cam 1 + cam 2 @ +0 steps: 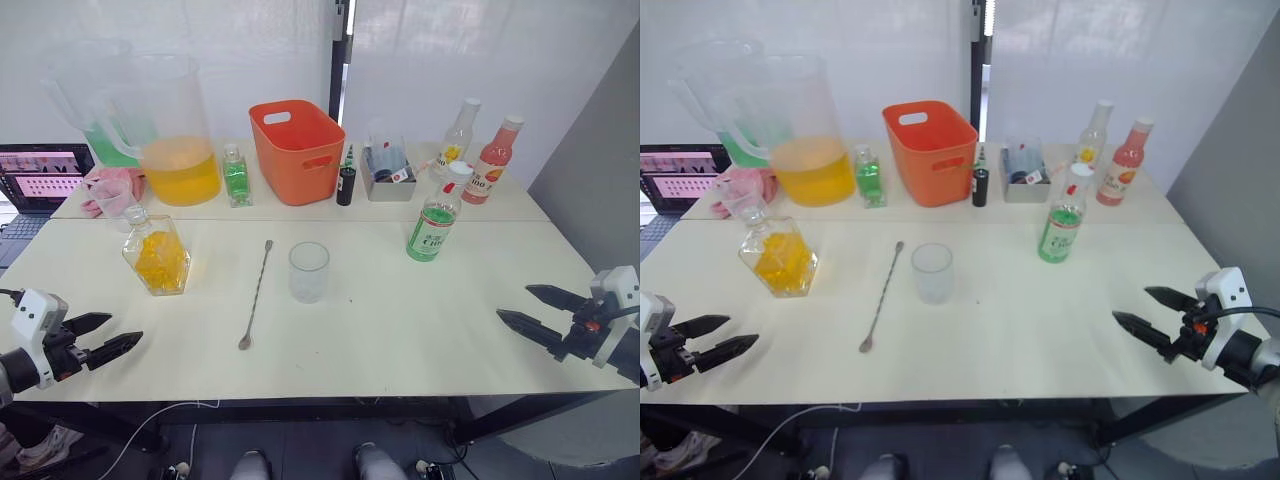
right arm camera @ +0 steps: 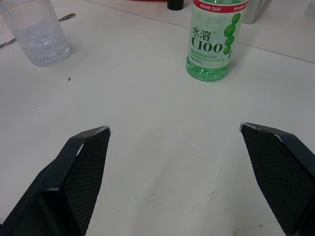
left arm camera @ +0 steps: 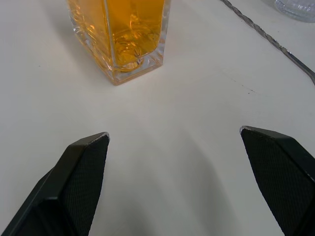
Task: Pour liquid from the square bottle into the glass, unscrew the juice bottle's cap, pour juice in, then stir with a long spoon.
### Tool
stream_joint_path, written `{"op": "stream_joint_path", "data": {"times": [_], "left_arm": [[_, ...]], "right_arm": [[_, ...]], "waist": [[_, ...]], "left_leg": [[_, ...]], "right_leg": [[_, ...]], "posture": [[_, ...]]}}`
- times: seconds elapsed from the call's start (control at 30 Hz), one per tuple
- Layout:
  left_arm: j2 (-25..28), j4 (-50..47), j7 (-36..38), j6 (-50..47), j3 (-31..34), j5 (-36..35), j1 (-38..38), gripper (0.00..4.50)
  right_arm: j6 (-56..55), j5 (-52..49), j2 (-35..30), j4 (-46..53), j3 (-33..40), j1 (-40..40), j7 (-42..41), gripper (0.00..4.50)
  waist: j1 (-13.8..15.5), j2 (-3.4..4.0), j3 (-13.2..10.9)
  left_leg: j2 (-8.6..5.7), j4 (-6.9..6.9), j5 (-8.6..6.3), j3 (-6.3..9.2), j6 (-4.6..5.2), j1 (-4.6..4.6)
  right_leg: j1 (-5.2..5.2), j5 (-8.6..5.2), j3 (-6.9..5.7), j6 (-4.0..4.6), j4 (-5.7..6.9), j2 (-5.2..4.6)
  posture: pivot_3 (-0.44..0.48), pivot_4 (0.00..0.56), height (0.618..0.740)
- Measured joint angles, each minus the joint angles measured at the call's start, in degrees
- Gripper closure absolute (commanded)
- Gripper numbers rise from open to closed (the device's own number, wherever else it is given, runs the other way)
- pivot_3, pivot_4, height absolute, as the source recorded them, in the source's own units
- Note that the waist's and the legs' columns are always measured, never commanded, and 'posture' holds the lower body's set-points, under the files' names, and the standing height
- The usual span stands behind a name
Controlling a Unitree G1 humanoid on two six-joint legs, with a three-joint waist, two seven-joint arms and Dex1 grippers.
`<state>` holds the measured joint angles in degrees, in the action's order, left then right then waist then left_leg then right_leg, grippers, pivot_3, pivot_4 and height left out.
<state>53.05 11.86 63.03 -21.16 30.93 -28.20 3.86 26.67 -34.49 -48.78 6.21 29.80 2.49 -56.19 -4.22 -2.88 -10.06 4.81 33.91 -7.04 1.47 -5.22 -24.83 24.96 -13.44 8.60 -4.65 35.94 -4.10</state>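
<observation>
On the pale cream desk point(image 1: 400, 340), the square clear-glass bottle of orange liquid point(image 1: 158, 256) stood upright with its stopper on, toward the robot's left. The empty ribbed clear drinking glass point(image 1: 309, 271) stood near the middle, and the long twisted-stem metal spoon point(image 1: 256, 294) lay flat between bottle and glass, just beside the glass, its bowl toward the robot. The green-labelled plastic juice bottle with a white cap point(image 1: 436, 221) stood upright to the right of the glass, well apart from it, cap on. The left hand point(image 1: 100, 337) hung low over the near left corner of the desk, its 2 black fingers spread wide and holding nothing; in the left wrist view the square bottle's base sat ahead of them. The right hand point(image 1: 534, 311) hovered at the desk's near right edge, fingers likewise spread and empty, pointing toward the juice bottle and glass. Along the back stood an orange plastic basket point(image 1: 297, 150), a large clear pitcher of orange liquid point(image 1: 170, 130) and a pink-labelled bottle point(image 1: 494, 160).
</observation>
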Motion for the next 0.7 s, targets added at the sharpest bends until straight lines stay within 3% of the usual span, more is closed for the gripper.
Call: {"op": "stream_joint_path", "data": {"times": [0.23, 0.43, 0.57, 0.7], "left_arm": [[-1.4, -0.4, -0.6, 1.0, -0.1, -0.5, -1.1, 0.0], [-3.7, -5.6, -2.5, -1.7, 2.4, -3.7, 1.1, 0.0], [-8.5, -12.5, -5.4, -3.3, 4.9, -7.0, 4.1, 0.0], [-15.2, -21.2, -13.3, -2.5, 8.0, -7.7, 7.7, 0.0]], "right_arm": [[0.0, 0.0, 0.0, 0.0, 0.0, -0.4, 0.3, 0.03], [3.9, -3.1, 0.0, 2.2, -3.0, -7.6, 0.3, 0.03], [11.1, -9.0, -1.6, 6.9, -7.9, -12.2, -2.0, 0.03], [13.0, -10.5, -1.5, 9.2, -13.1, -19.1, -2.5, 0.03]], "waist": [[0.0, 0.0, 0.0], [-0.7, 0.0, 0.0], [-1.2, -0.01, 0.0], [-1.4, -0.02, 0.0]], "left_leg": [[-0.01, 0.01, 0.0, 0.0, 0.0, 0.0], [0.01, -0.01, 0.01, 0.02, 0.01, 0.0], [0.02, -0.02, 0.06, 0.05, 0.09, -0.03], [0.0, 0.02, 0.05, 0.01, 0.08, -0.03]], "right_leg": [[-0.02, 0.0, 0.0, 0.0, -0.01, 0.0], [-0.01, 0.0, 0.01, 0.0, 0.05, 0.04], [-0.02, -0.01, 0.01, -0.03, 0.04, 0.05], [-0.03, -0.01, 0.04, -0.03, 0.02, 0.03]], "posture": [[0.0, 0.15, 0.74], [0.0, 0.15, 0.74], [0.0, 0.15, 0.74], [0.0, 0.15, 0.74]]}}
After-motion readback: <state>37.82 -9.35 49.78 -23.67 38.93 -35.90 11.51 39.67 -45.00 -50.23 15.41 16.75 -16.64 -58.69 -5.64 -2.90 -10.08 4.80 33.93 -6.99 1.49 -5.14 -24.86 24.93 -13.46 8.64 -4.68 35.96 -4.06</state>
